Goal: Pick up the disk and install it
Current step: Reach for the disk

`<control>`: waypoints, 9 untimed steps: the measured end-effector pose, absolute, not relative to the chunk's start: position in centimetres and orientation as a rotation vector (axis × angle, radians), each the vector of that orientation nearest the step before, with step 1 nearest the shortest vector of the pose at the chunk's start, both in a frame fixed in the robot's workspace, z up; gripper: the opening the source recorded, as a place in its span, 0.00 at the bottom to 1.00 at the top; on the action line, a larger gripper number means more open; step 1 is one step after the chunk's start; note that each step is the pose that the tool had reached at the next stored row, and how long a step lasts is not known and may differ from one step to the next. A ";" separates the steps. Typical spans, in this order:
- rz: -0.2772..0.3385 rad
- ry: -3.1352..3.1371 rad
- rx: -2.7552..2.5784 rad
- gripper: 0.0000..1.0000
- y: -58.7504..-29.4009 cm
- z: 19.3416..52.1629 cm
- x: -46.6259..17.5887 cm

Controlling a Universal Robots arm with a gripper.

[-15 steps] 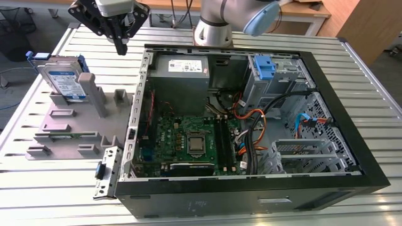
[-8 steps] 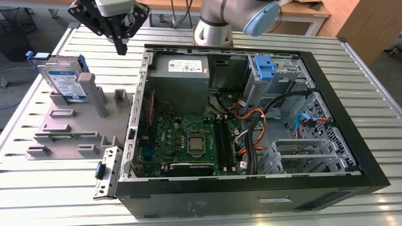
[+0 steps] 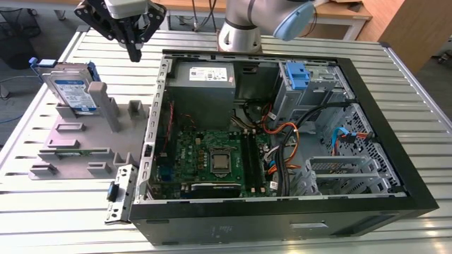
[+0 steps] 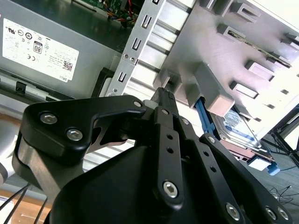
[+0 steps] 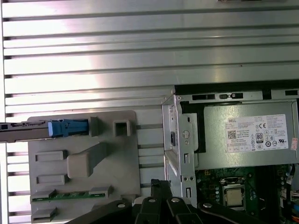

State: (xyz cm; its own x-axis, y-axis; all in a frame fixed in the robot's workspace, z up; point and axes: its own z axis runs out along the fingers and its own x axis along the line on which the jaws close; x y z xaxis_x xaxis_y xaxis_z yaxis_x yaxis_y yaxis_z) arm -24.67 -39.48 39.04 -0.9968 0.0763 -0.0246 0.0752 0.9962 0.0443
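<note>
slatted metal table carries computer case, disk.

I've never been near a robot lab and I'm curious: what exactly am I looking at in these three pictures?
This is one robot arm rising from a slatted metal table. The exterior view comes from a camera off the arm that looks down on the whole table. Both wrist views come from cameras riding on the arm, so its black gripper appears in them up close. On the table lie an open computer case and a grey holder plate. The disk, a silver drive in a blue frame, stands on edge in that plate. The gripper hangs in the air near the plate, shut, holding nothing and not touching the disk.
</note>
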 end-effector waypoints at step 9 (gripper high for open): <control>0.068 3.112 0.118 0.11 -39.5 39.0 -24.9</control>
State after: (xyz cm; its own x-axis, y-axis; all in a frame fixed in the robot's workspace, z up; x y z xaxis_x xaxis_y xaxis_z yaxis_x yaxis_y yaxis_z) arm -24.94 -39.48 39.03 -0.9968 0.0763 -0.0246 0.0752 0.9962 0.0443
